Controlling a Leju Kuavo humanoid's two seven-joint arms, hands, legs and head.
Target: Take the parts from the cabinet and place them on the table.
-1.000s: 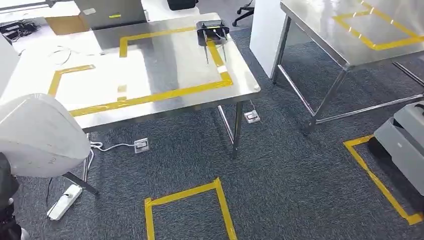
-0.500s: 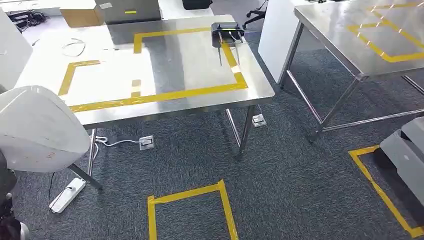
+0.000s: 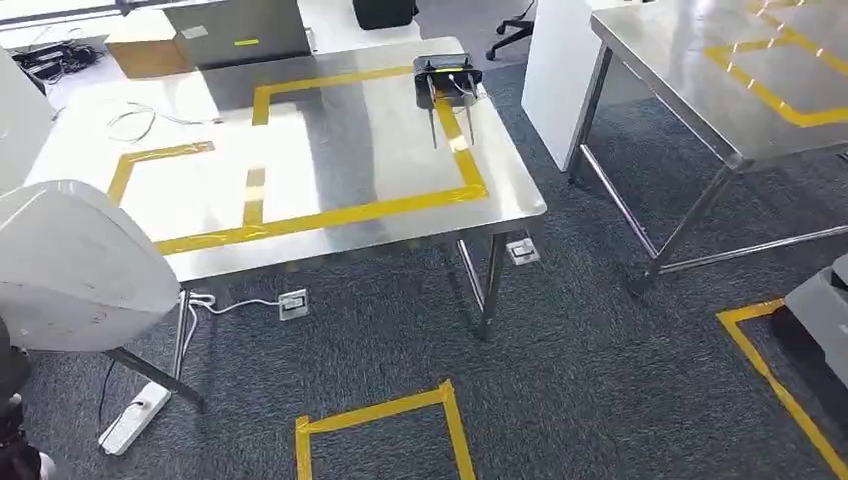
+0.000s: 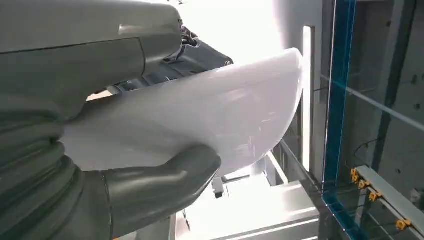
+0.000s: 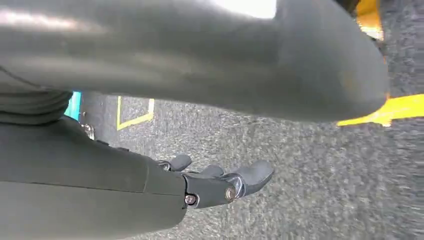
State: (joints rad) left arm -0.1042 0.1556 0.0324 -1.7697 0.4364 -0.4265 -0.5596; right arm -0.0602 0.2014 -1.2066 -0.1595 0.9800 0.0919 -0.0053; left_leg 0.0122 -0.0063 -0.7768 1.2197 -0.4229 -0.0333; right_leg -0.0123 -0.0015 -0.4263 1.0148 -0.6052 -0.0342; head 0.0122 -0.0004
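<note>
A large white curved shell part [image 3: 75, 265] hangs at the left of the head view, lower than the steel table [image 3: 380, 150] and nearer to me than its front edge. In the left wrist view my left hand [image 4: 125, 192] grips this white part [image 4: 210, 115], thumb on one face and darker fingers on the other. My right hand [image 5: 220, 182] hangs over the grey carpet, its fingers stretched out and holding nothing. The table top is marked with yellow tape rectangles [image 3: 330, 215].
A black device with thin legs [image 3: 447, 75] stands at the table's far right. Boxes [image 3: 235, 30] sit at its back. A second steel table [image 3: 700, 70] is at the right. On the floor lie a power strip [image 3: 130, 418], a yellow tape square [image 3: 380, 430] and a grey unit [image 3: 825, 310].
The whole picture has shifted, so the camera has moved; the table and floor marks sit slightly differently in frame. The white part stays in my left hand.
</note>
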